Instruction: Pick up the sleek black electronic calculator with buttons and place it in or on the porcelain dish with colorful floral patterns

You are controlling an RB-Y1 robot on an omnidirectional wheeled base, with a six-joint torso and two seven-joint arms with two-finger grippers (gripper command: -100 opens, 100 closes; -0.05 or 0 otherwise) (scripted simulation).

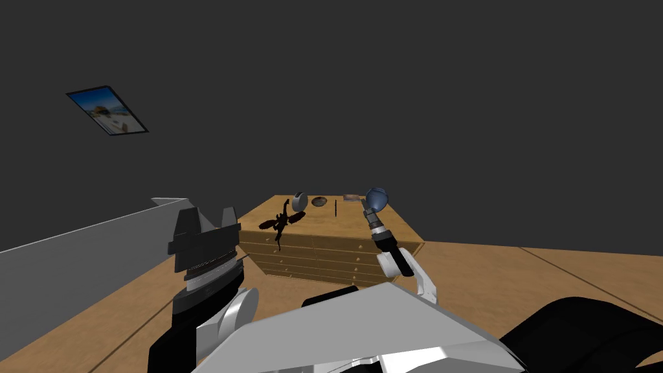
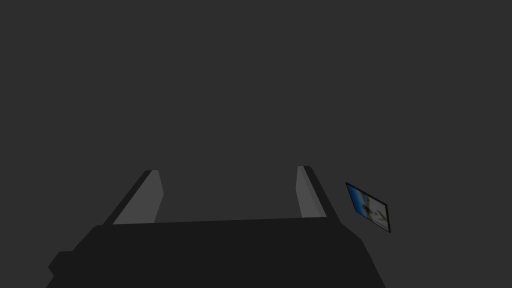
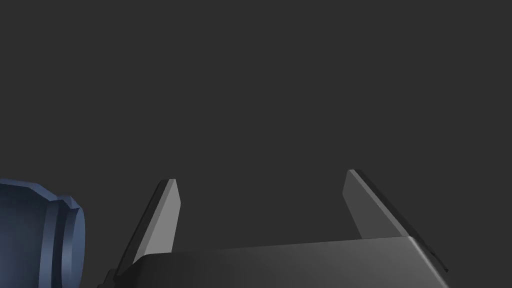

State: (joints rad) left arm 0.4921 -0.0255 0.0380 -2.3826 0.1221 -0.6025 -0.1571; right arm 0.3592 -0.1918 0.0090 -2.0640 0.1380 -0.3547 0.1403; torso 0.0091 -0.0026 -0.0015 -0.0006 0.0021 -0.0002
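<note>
Found left jaws held up, apart and empty, well left of the dish (image 1: 318, 202) and short of the drawer chest (image 1: 324, 256). Logged on the chest top, left of the dish: a black branching thing (image 1: 281, 223), then a round grey-white object (image 1: 299, 201) just beside the dish. Read the calculator (image 1: 336, 208) as the thin black upright sliver just right of the dish, edge-on; buttons too small to tell. Noted farther right of the dish a small flat item (image 1: 351, 197), then a blue vase (image 1: 376, 197). Found right jaws apart, holding nothing, just beside that vase. Judged calculator light, rigid, smooth-cased, apt to tip or slip: pinch across its flat faces, mid-height. Expect dish brittle; set down softly.
</note>
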